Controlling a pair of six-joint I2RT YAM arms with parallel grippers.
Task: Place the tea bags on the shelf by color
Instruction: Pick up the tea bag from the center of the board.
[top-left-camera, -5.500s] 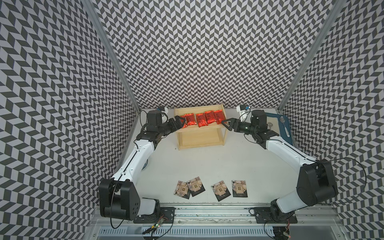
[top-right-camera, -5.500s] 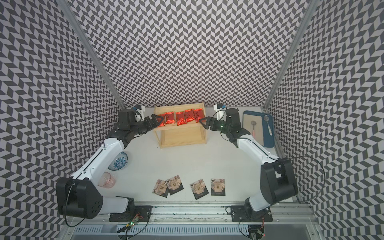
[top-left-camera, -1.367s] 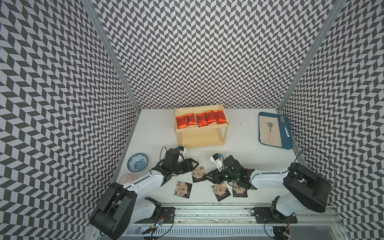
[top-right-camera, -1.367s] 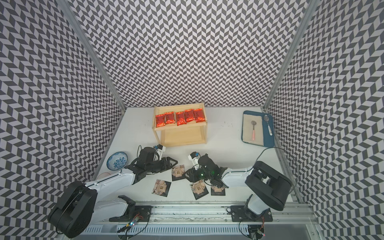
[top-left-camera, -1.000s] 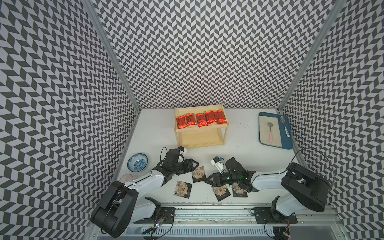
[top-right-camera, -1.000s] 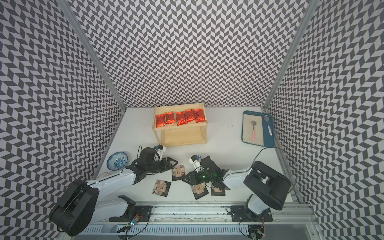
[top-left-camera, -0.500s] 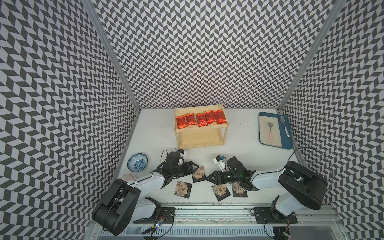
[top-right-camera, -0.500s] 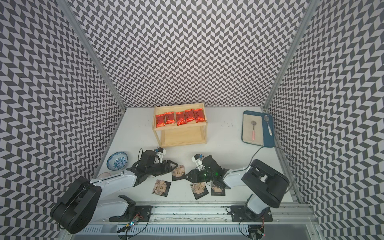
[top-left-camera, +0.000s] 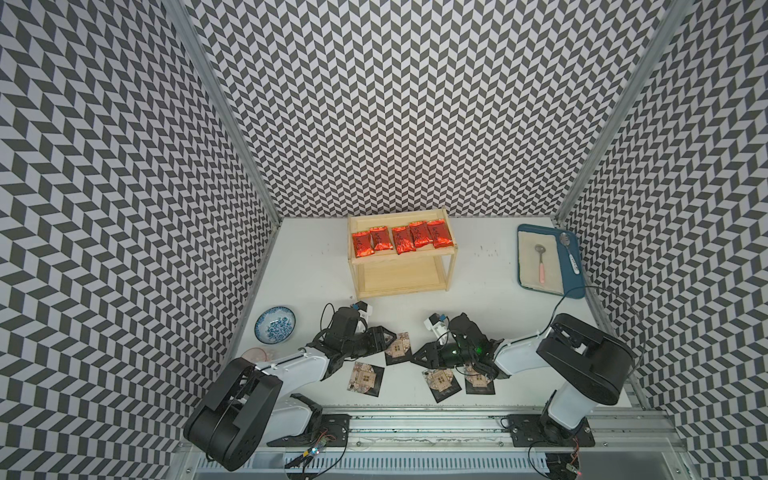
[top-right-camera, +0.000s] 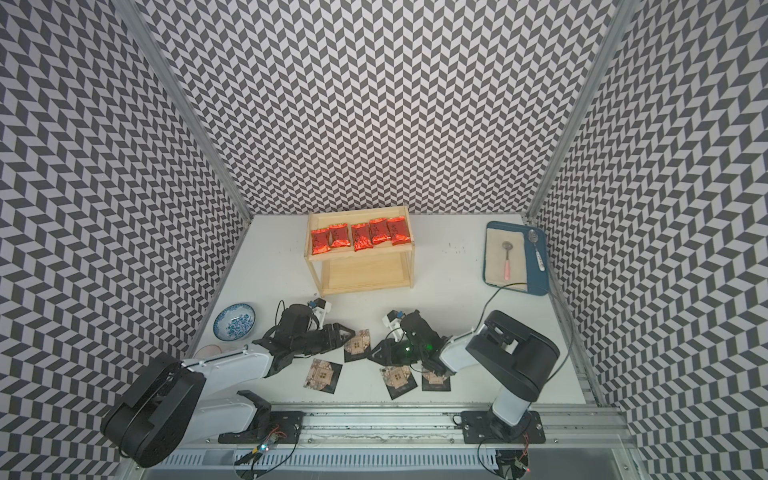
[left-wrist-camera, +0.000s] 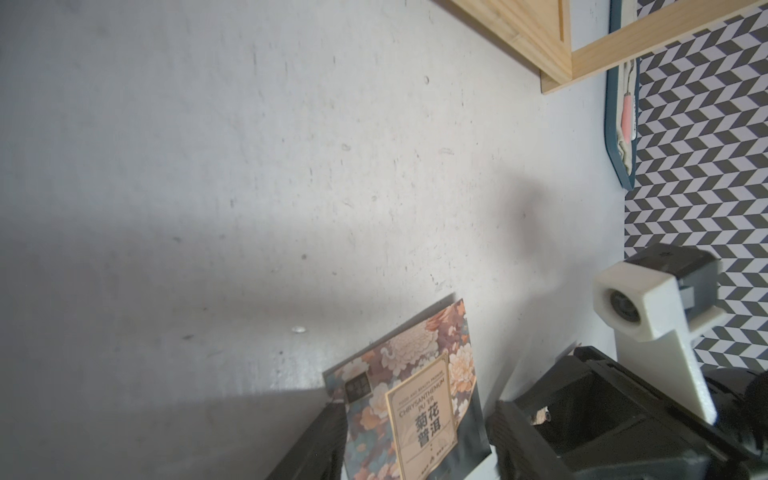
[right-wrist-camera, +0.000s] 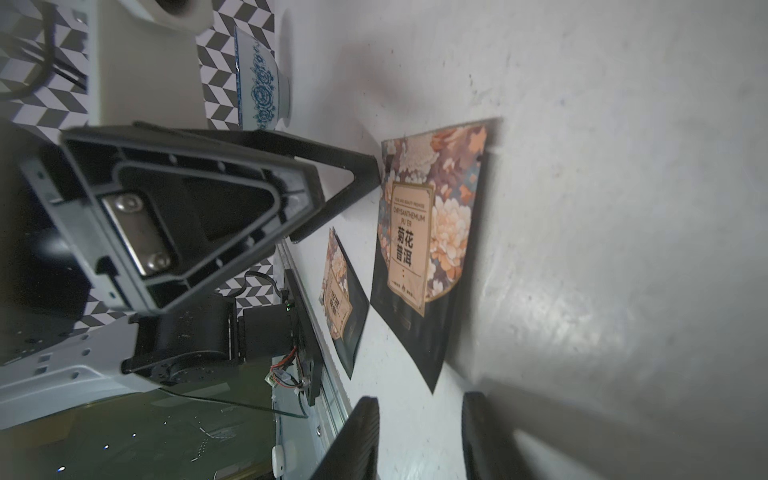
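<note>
You had both arms low over the 6 o'clock side of the bench (top-left-camera: 478, 266). Your left fingers (top-left-camera: 383, 337), rolled onto their side, pointed toward 3 o'clock and stood parted around one edge of a black packet (top-left-camera: 398, 354). In the left wrist view that packet (left-wrist-camera: 415, 399) sat between them. One fingertip touched its edge and a sliver of bench showed at the other, so they bracketed it without clamping it. I cannot tell whether any part of it had lifted off the bench.

Your right fingers (top-left-camera: 422, 359) pointed toward 9 o'clock at the same packet from its opposite side. They were partly open, with bare bench between them and nothing held, and their tips were just short of the packet's corner.

A second black packet (top-left-camera: 365, 379) lay flat at 7 o'clock from the bracketed one. A third black packet (top-left-camera: 441, 384) and a fourth black packet (top-left-camera: 480, 381) lay under your right arm, the fourth partly hidden by it.

The shelf (top-left-camera: 399, 275) stood at 12 o'clock on the bench, with the five red sachets (top-left-camera: 403, 240) in a row on its top board. A blue tray (top-left-camera: 571, 270) with two spoons (top-left-camera: 541, 266) lay at 2 o'clock, and a bowl (top-left-camera: 275, 330) sat at 9 o'clock.
</note>
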